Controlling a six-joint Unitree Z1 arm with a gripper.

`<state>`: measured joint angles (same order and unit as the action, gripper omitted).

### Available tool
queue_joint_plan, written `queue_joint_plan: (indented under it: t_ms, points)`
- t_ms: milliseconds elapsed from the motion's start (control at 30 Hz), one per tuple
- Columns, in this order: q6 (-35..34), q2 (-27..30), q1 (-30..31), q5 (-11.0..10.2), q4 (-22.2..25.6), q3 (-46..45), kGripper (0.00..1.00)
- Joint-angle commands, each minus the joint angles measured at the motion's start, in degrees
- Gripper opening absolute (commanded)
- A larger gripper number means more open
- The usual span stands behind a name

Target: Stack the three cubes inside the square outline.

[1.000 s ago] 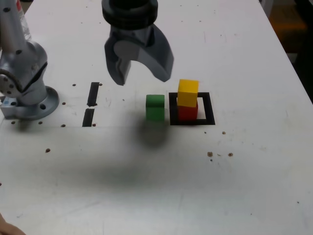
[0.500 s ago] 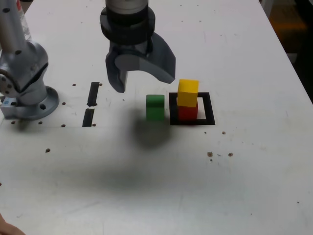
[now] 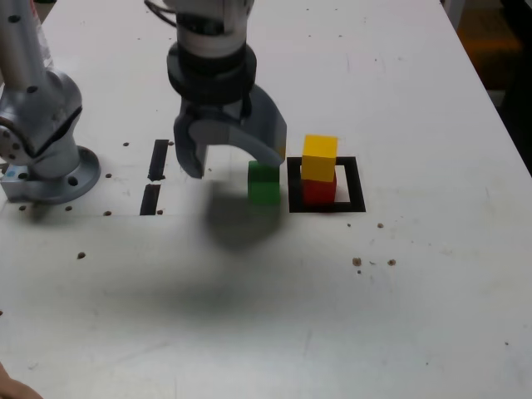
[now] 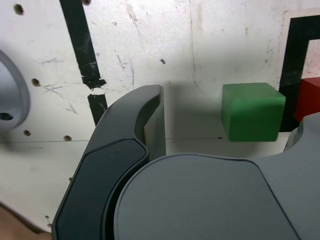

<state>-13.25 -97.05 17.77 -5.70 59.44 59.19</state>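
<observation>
Lower now, the claw [image 3: 238, 165] gapes wide and empty above the green cube [image 3: 264, 184].

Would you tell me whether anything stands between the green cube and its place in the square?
Nothing visible stands between the green cube and the square, but the red cube and yellow cube are stacked there, so it probably must go over them.

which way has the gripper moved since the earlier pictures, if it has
Yes: the end effector has come down the exterior view, its fingertips now nearer the green cube.
</observation>
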Motion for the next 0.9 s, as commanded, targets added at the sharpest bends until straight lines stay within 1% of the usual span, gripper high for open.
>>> queue_joint_plan:
  t_ms: [0,133,333,867]
  points:
    - [0.4,-0.5,0.2,0.1,-1.4,-0.4,0.95]
    - [1.2,-1.3,0.2,0.0,-2.7,-0.8,0.95]
    - [1.4,-2.0,0.2,-0.5,-2.7,-1.5,0.94]
    - [1.4,-3.2,0.2,-0.8,-3.4,-1.9,0.93]
